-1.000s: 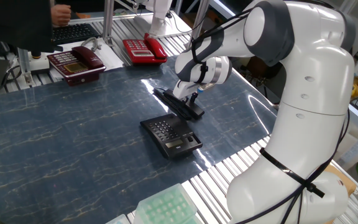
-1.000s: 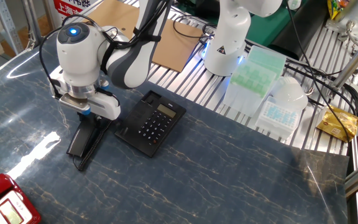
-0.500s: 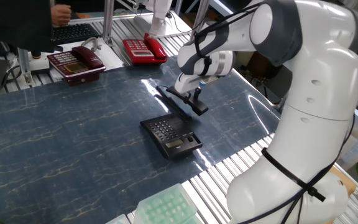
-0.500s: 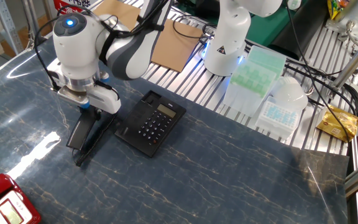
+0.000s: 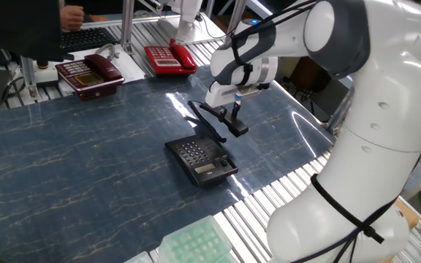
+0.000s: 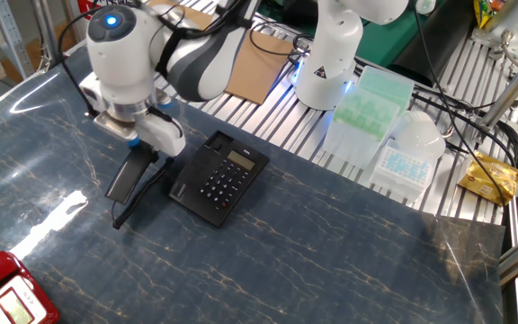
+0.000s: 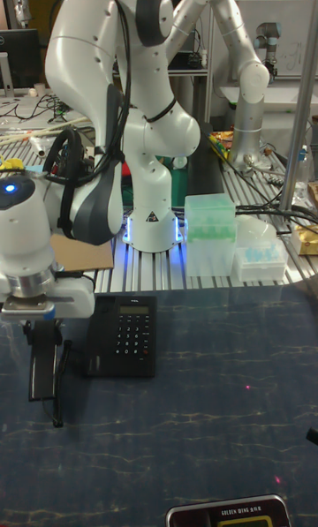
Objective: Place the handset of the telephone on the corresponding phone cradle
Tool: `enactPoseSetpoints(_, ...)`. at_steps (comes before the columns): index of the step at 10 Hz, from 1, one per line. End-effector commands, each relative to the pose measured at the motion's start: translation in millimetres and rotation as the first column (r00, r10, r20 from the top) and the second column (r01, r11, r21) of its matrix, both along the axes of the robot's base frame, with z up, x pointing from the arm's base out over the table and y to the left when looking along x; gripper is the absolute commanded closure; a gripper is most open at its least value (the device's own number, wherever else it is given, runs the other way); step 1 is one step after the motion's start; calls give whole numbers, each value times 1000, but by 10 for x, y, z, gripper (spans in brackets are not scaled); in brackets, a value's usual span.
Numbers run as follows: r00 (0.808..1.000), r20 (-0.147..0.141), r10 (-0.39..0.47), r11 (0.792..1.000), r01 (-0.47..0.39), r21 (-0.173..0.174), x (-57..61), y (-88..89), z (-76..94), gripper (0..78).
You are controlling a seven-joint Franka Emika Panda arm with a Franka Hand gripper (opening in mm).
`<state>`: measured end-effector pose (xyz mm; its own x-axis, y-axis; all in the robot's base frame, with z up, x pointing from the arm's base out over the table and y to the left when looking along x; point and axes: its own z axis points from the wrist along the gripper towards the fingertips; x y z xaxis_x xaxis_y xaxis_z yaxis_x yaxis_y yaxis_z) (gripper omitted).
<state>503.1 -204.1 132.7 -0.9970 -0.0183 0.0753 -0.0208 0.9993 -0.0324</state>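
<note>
The black handset (image 5: 215, 121) hangs tilted a little above the table, with my gripper (image 5: 236, 111) shut on its upper end. In the other fixed view the handset (image 6: 125, 179) sits just left of the black telephone (image 6: 218, 175), its cord trailing down to the table. The telephone (image 5: 201, 161) lies flat, keypad up, and its phone cradle (image 6: 185, 178) along the side facing the handset holds nothing. From the tall fixed view, the gripper (image 7: 41, 324) holds the handset (image 7: 41, 370) beside the telephone (image 7: 124, 346).
A dark red phone (image 5: 90, 73) and a bright red phone (image 5: 168, 58) stand at the table's far edge. The same bright red phone (image 6: 3, 292) shows at a near corner in the other fixed view. Green tip boxes (image 6: 371, 103) and a cardboard sheet (image 6: 250, 63) lie beyond the table.
The gripper has risen with the handset and shifted toward the telephone. The handset has left the table and now hangs tilted. The telephone has not moved.
</note>
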Motion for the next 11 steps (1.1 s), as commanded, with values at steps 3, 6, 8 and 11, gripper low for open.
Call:
enactPoseSetpoints(3,998,-43,-43,999,43,4,-51,19,77,763)
enactPoseSetpoints(6,997,-33,-63,998,63,6,-56,15,90,763)
enactPoseSetpoints(8,995,-36,-91,996,91,-1,-56,14,98,763)
enactPoseSetpoints(11,996,33,-84,996,84,-5,-56,14,98,763)
